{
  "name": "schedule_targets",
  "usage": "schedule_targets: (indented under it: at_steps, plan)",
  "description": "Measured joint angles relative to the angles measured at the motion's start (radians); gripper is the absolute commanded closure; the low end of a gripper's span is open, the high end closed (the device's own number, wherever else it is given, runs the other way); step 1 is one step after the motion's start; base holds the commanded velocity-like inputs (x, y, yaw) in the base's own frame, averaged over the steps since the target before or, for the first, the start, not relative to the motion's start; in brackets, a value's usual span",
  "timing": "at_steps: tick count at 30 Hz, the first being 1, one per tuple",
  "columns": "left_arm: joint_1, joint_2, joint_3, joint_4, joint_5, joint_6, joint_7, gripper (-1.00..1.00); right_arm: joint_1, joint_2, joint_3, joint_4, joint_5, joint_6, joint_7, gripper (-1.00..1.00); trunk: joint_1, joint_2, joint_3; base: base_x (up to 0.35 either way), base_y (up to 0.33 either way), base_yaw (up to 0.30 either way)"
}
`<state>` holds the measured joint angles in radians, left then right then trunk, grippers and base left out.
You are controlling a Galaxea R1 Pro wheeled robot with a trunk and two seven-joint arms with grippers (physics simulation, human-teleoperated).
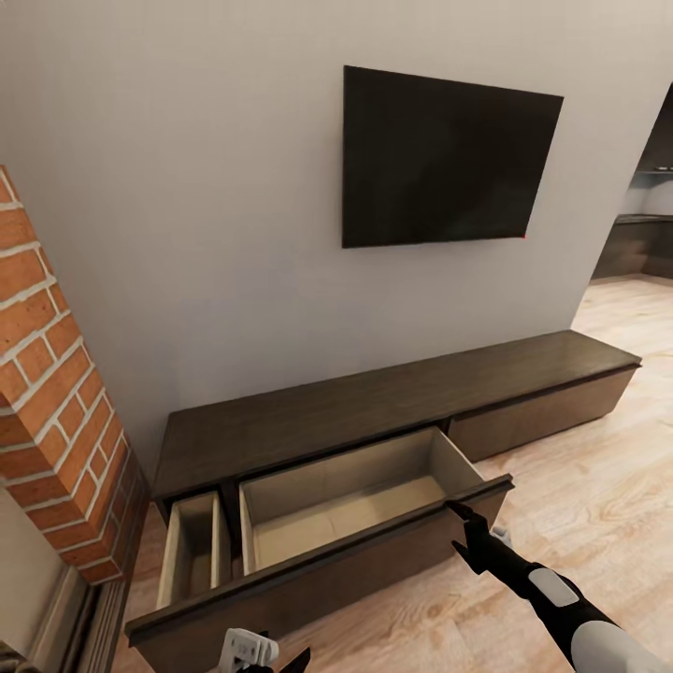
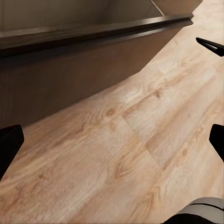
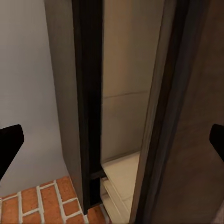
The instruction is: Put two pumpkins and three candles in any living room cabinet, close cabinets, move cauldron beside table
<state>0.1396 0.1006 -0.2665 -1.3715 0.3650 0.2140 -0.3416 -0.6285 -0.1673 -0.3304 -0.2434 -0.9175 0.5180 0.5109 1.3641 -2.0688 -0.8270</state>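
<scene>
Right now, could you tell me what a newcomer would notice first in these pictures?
Probably the pulled-out drawer of the low dark cabinet against the wall, its pale inside bare. The right tool sits at the drawer front's right corner. Above hangs a black TV, and a brick column stands at left.

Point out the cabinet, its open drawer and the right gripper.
cabinet [image 1: 393, 397], head view, on its flat dark top.
open drawer [image 1: 346, 514], head view, on its pale bare floor.
right gripper [image 1: 460, 512], head view, at its tips by the drawer front's corner.
</scene>
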Motion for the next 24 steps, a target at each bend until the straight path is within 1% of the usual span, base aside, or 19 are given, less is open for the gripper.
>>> schedule_targets:
  at_steps: [13, 18, 24]
  plan:
    - [0.000, 0.000, 0.003, 0.000, 0.000, 0.001, -0.001, -1.00, 0.000, 0.000, 0.000, 0.000, 0.000, 0.000, 0.000, -1.00, -0.050, 0.091, 0.041, 0.000, 0.000, 0.000]
    - [0.000, -0.001, 0.004, 0.000, 0.000, 0.025, -0.001, -1.00, 0.000, 0.000, 0.000, 0.000, 0.000, -0.001, 0.000, -1.00, -0.069, 0.126, 0.056, 0.000, 0.000, 0.000]
    - [-0.001, -0.001, 0.004, 0.002, -0.002, 0.032, 0.000, -1.00, 0.000, 0.000, 0.000, -0.001, 0.000, -0.001, 0.000, -1.00, -0.092, 0.168, 0.075, 0.000, 0.000, 0.000]
